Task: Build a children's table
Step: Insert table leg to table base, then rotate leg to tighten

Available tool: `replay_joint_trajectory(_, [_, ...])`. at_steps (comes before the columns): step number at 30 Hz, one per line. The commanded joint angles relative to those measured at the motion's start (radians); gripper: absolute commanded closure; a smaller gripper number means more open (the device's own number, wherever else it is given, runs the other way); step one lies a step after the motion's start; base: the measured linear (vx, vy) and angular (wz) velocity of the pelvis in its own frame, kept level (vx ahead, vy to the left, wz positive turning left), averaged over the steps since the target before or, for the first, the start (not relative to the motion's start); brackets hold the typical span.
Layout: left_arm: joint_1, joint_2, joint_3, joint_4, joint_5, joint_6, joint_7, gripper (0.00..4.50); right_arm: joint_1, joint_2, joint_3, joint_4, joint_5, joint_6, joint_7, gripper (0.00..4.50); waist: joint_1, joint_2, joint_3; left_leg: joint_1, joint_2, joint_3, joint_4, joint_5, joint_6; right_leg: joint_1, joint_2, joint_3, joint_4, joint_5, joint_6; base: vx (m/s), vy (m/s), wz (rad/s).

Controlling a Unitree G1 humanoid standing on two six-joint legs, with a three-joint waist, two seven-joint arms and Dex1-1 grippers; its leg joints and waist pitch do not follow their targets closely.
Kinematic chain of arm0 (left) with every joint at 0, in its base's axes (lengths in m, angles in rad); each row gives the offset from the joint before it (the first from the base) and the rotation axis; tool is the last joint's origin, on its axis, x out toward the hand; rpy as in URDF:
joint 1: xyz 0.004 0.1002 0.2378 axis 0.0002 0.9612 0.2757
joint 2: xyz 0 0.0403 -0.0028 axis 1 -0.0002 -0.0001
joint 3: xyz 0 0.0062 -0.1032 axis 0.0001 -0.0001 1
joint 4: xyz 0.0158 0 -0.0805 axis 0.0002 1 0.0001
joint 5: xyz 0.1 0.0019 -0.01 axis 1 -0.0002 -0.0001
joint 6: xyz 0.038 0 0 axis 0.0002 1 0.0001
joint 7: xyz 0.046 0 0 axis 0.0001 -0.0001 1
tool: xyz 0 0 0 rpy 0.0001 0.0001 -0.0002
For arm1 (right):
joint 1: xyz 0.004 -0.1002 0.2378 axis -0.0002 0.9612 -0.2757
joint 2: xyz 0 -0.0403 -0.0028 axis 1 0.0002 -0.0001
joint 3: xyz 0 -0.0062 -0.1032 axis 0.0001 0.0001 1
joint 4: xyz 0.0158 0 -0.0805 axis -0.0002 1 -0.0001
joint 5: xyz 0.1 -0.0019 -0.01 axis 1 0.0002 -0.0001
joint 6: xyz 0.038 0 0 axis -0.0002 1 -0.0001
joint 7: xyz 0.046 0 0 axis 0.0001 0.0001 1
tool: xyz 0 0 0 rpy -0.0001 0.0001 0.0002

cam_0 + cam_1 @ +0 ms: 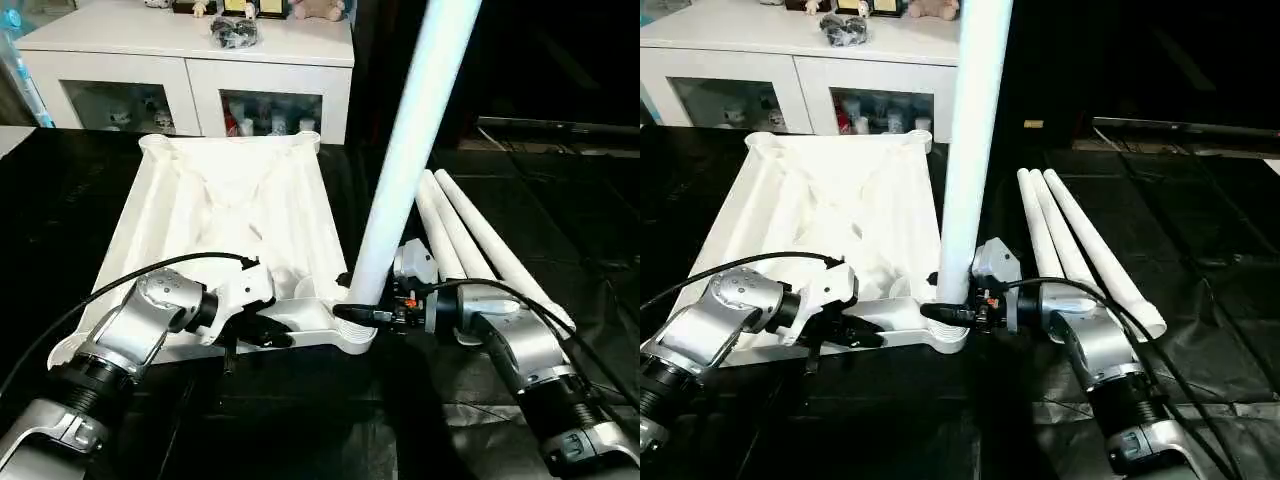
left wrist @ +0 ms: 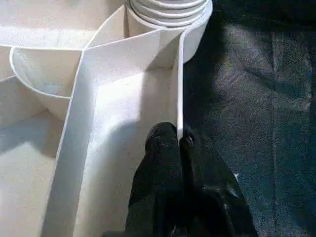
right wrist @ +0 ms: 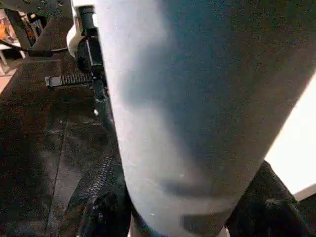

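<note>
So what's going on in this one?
A humanoid robot is putting a white children's table together. The table top lies upside down on a black-covered surface. The left gripper is shut on the thin rim of the top near its front corner, steadying it. The right gripper is closed around the base of an upright leg standing in the front corner socket. Three more legs lie side by side to the right, not yet fitted.

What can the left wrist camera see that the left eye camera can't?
Left wrist: the left gripper pinching the table top's thin rim wall, and the ribs inside it, from close up.

Left eye: the right gripper around the upright leg, three spare legs lying on the black cover, and the white cabinet behind.

Both: the corner socket holding that leg's ribbed end.
</note>
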Motion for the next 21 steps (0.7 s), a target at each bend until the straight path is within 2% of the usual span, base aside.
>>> replay_joint_trajectory(1, [-0.013, -0.016, 0.010, -0.031, 0.004, 0.002, 0.037, 4.50, 0.085, 0.038, 0.127, 0.068, -0.056, 0.063, 0.039, 2.59, -0.004, 0.010, -0.030, 0.021, 0.068, -0.028, -0.081, -0.325, -0.021, 0.013, -0.094, 0.052, -0.088, -0.190, -0.205, 0.000, 0.000, 0.00])
replay_joint_trajectory(5, [-0.006, -0.007, 0.009, -0.038, 0.005, 0.003, 0.030, 4.50, 0.087, 0.047, 0.130, 0.072, -0.060, 0.058, 0.035, 2.59, -0.007, 0.009, -0.029, 0.023, 0.069, -0.030, -0.085, -0.355, -0.031, 0.011, -0.095, 0.054, -0.092, -0.231, -0.196, 0.000, 0.000, 0.00])
replay_joint_trajectory(10, [-0.001, -0.003, 0.013, -0.046, 0.004, 0.019, 0.034, 4.50, 0.081, 0.062, 0.115, 0.090, -0.063, 0.052, 0.000, 2.59, -0.009, 0.009, -0.029, 0.023, 0.068, -0.030, -0.087, -0.351, -0.032, 0.011, -0.093, 0.054, -0.091, -0.211, -0.198, 0.000, 0.000, 0.00])
replay_joint_trajectory(12, [0.011, -0.006, 0.029, -0.062, -0.002, 0.051, 0.063, 4.50, 0.070, 0.078, 0.095, 0.118, -0.079, 0.038, -0.063, 2.59, -0.013, 0.007, -0.025, 0.024, 0.067, -0.030, -0.089, -0.375, -0.037, 0.008, -0.095, 0.055, -0.095, -0.257, -0.195, 0.000, 0.000, 0.00])
replay_joint_trajectory(13, [0.030, -0.016, 0.054, -0.090, -0.012, 0.095, 0.109, 4.50, 0.056, 0.092, 0.074, 0.152, -0.096, 0.031, -0.133, 2.59, -0.014, 0.004, -0.019, 0.028, 0.067, -0.033, -0.090, -0.412, -0.044, 0.003, -0.100, 0.056, -0.102, -0.341, -0.186, 0.000, 0.000, 0.00])
replay_joint_trajectory(14, [0.030, -0.016, 0.054, -0.090, -0.012, 0.095, 0.109, 4.50, 0.056, 0.092, 0.074, 0.152, -0.096, 0.031, -0.133, 2.59, -0.016, 0.004, -0.015, 0.032, 0.067, -0.034, -0.091, -0.443, -0.051, -0.001, -0.102, 0.057, -0.108, -0.400, -0.177, 0.000, 0.000, 0.00])
replay_joint_trajectory(15, [0.060, -0.027, 0.083, -0.135, -0.025, 0.149, 0.157, 4.50, 0.041, 0.107, 0.048, 0.189, -0.103, 0.025, -0.197, 2.59, -0.020, -0.015, -0.013, 0.032, 0.066, -0.038, -0.092, -0.467, -0.051, 0.000, -0.104, 0.055, -0.118, -0.507, -0.147, 0.000, 0.000, 0.00])
replay_joint_trajectory(16, [0.081, -0.034, 0.100, -0.167, -0.033, 0.181, 0.185, 4.50, 0.032, 0.118, 0.030, 0.211, -0.104, 0.024, -0.236, 2.59, -0.020, -0.011, -0.012, 0.030, 0.069, -0.045, -0.094, -0.472, -0.059, -0.001, -0.110, 0.056, -0.114, -0.538, -0.140, 0.000, 0.000, 0.00])
replay_joint_trajectory(17, [0.108, -0.042, 0.119, -0.205, -0.041, 0.216, 0.217, 4.50, 0.021, 0.131, 0.010, 0.236, -0.103, 0.021, -0.282, 2.59, -0.029, -0.008, -0.013, 0.027, 0.066, -0.049, -0.097, -0.476, -0.063, -0.003, -0.109, 0.054, -0.122, -0.586, -0.116, 0.000, 0.000, 0.00])
replay_joint_trajectory(18, [0.108, -0.042, 0.119, -0.205, -0.041, 0.216, 0.217, 4.50, 0.021, 0.131, 0.010, 0.236, -0.103, 0.021, -0.282, 2.59, -0.031, -0.005, -0.015, 0.027, 0.069, -0.051, -0.098, -0.479, -0.070, -0.003, -0.110, 0.054, -0.119, -0.574, -0.119, 0.000, 0.000, 0.00])
replay_joint_trajectory(19, [0.183, -0.077, 0.167, -0.313, -0.055, 0.316, 0.303, 4.50, -0.007, 0.172, -0.043, 0.293, -0.091, 0.022, -0.397, 2.59, -0.040, -0.014, -0.014, 0.018, 0.072, -0.054, -0.104, -0.477, -0.072, 0.002, -0.107, 0.050, -0.112, -0.544, -0.125, -0.032, 0.015, -0.21])
replay_joint_trajectory(20, [0.213, -0.099, 0.185, -0.361, -0.059, 0.364, 0.340, 4.50, -0.022, 0.191, -0.064, 0.320, -0.083, 0.028, -0.447, 2.59, -0.052, -0.013, -0.014, 0.007, 0.070, -0.057, -0.112, -0.471, -0.079, 0.009, -0.101, 0.043, -0.107, -0.509, -0.132, -0.022, 0.029, -0.29])
replay_joint_trajectory(21, [0.233, -0.118, 0.197, -0.400, -0.061, 0.404, 0.367, 4.50, -0.034, 0.208, -0.075, 0.339, -0.077, 0.033, -0.476, 2.59, -0.056, -0.014, -0.015, 0.009, 0.068, -0.057, -0.111, -0.476, -0.080, 0.007, -0.099, 0.041, -0.111, -0.497, -0.132, -0.022, 0.029, -0.29])
